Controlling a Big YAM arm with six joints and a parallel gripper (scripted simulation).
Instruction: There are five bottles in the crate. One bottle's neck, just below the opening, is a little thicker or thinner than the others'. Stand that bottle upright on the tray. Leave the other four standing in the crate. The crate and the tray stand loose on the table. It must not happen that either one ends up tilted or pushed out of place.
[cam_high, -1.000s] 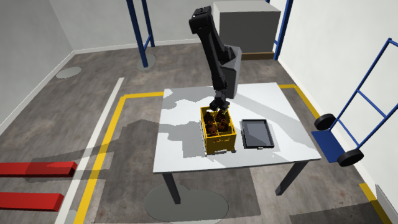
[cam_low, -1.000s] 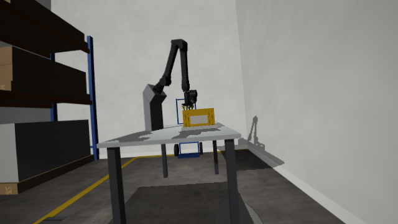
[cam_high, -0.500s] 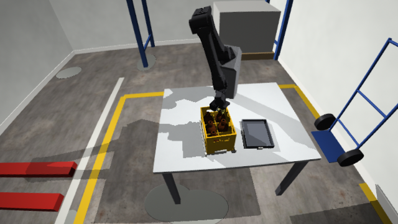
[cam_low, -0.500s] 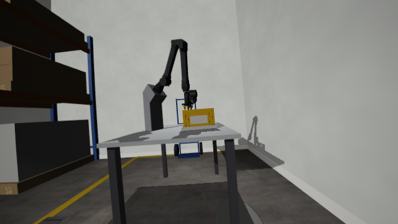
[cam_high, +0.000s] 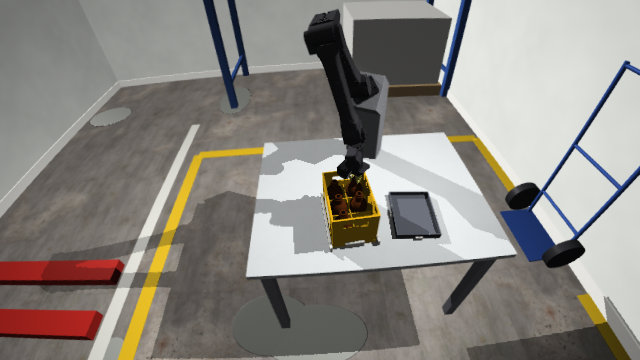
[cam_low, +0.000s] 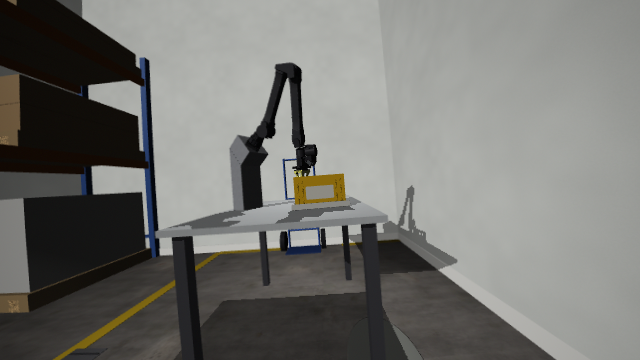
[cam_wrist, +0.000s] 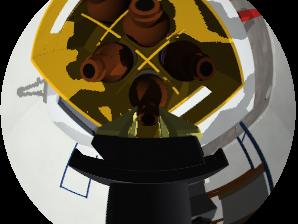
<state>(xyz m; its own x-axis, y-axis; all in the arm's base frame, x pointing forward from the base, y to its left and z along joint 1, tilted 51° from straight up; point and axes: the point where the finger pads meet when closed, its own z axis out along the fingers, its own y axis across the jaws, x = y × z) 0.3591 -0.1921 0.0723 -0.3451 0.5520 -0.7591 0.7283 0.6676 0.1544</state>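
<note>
My claw (cam_wrist: 148, 120) is clamped on the neck of the bottle (cam_wrist: 149, 96) in the crate cell nearest my wrist, fingers pinching just under the lip, which is where the odd thickness would show. The bottle stands upright in its cell, not yet lifted.

Around it, four more brown bottles stand in the yellow crate (cam_high: 367, 227), each kept apart by the crossed dividers; from above I can see their open mouths. Gripping high on the neck keeps my fingers clear of those neighbours and the dividers.

Beyond the crate, the dark tray (cam_high: 392, 220) lies just beside it on the white worktop (cam_high: 295, 250), nothing on it yet. I judge a straight pull upward comes next, since the crate sits loose and any sideways drag could shift it.
</note>
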